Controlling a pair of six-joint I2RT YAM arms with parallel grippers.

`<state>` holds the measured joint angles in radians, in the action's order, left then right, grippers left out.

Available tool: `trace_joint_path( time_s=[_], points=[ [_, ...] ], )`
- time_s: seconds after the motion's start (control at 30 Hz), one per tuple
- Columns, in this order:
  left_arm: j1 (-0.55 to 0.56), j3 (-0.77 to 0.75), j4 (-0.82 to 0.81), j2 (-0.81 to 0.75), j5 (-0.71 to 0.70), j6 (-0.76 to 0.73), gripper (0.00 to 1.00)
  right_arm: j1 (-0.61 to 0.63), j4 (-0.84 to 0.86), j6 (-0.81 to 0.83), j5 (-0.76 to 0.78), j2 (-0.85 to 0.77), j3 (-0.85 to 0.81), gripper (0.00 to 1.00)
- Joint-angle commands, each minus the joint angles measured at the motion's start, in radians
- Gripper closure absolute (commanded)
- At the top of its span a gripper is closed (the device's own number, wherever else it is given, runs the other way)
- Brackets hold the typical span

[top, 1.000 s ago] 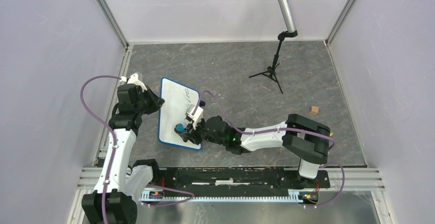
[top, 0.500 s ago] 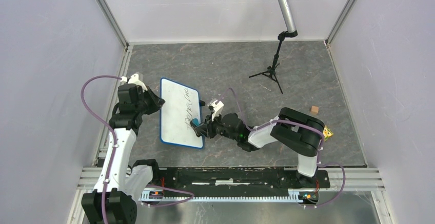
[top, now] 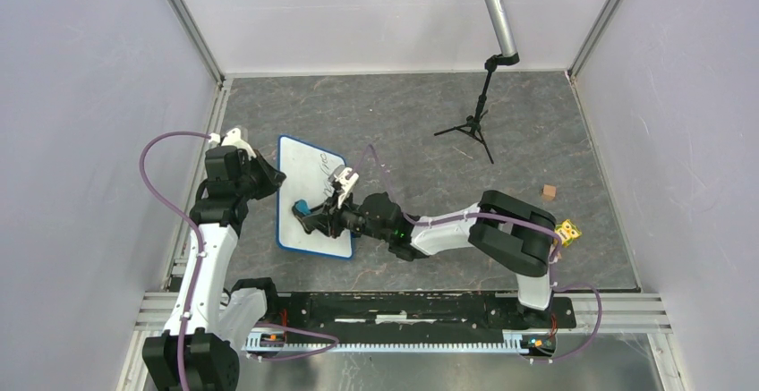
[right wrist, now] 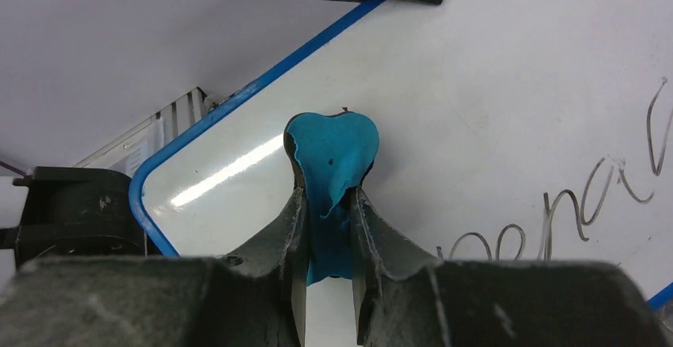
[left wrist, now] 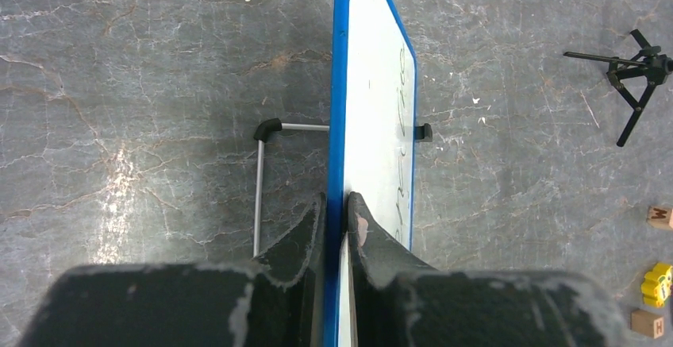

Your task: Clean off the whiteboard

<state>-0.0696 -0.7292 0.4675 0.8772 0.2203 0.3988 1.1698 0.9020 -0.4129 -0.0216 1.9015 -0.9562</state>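
— Blue eraser [right wrist: 332, 152], pinched in the right gripper [right wrist: 327, 196], has crossed from the right edge of the whiteboard [top: 309, 163] to its left half.
— Noted. Left gripper [left wrist: 336, 204] clamps the rim, table [top: 447, 140] left side; handwriting [right wrist: 555, 220] remains, erasing unfinished.

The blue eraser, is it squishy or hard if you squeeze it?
Probably squishy: the blue eraser is pinched narrow where the right pincer shuts on it and bulges wide beyond the tips. Likely light too, since that thin pinch alone holds it at the whiteboard.
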Motion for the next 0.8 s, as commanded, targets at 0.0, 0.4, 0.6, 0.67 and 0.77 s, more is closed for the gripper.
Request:
trace_joint_path(
  time_s=[0.0, 0.4, 0.6, 0.67, 0.77],
  points=[
    [0.013, 0.000, 0.042, 0.012, 0.037, -0.003, 0.98, -0.054, 0.117, -0.092, -0.019, 0.070, 0.124, 0.94],
    [0.014, 0.001, 0.042, 0.012, 0.042, -0.003, 0.98, -0.075, -0.017, -0.034, -0.003, 0.055, 0.068, 0.94],
    [0.013, 0.000, 0.040, 0.020, 0.044, -0.005, 0.98, -0.007, -0.059, 0.034, 0.010, 0.058, -0.100, 0.93],
    [0.013, 0.000, 0.040, 0.019, 0.041, -0.006, 0.98, -0.019, -0.055, 0.020, 0.009, 0.089, -0.132, 0.93],
    [0.014, 0.002, 0.040, 0.019, 0.036, -0.008, 0.98, -0.045, -0.014, -0.012, 0.001, 0.117, -0.092, 0.94]
  ],
)
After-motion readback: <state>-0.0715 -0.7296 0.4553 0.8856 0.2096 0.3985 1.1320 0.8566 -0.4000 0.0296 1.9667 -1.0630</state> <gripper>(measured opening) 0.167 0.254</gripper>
